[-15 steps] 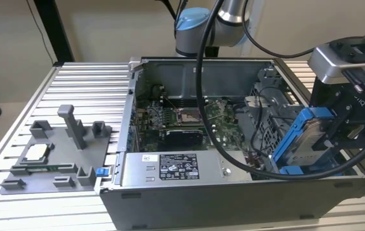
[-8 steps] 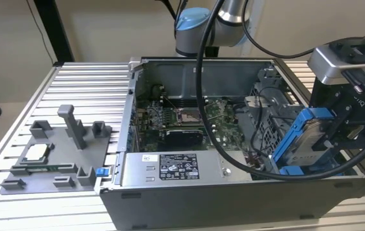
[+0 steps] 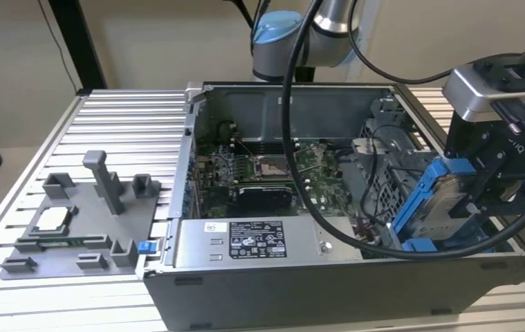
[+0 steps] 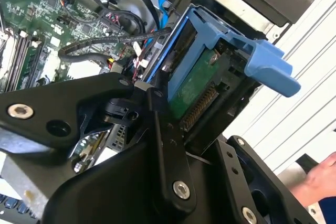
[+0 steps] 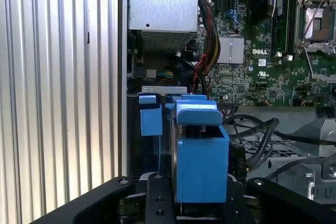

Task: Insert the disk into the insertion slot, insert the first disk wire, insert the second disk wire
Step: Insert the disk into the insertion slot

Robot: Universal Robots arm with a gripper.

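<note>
Grips the disk [image 3: 438, 197] on edge in the end effector [image 5: 198, 205], fingers clenched on its blue frame. Holds it tilted over the open computer case [image 3: 336, 277] at the exterior view's right, just above the insertion slot [image 5: 151, 120] with its blue tabs; cannot tell whether touching. Shows the case resting on the ribbed surface [image 3: 124, 124], power-supply box [image 3: 253, 241] near the slot.

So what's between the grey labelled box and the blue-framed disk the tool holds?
In the exterior view, a thick black cable loops across the stretch between the grey box and the disk.
</note>
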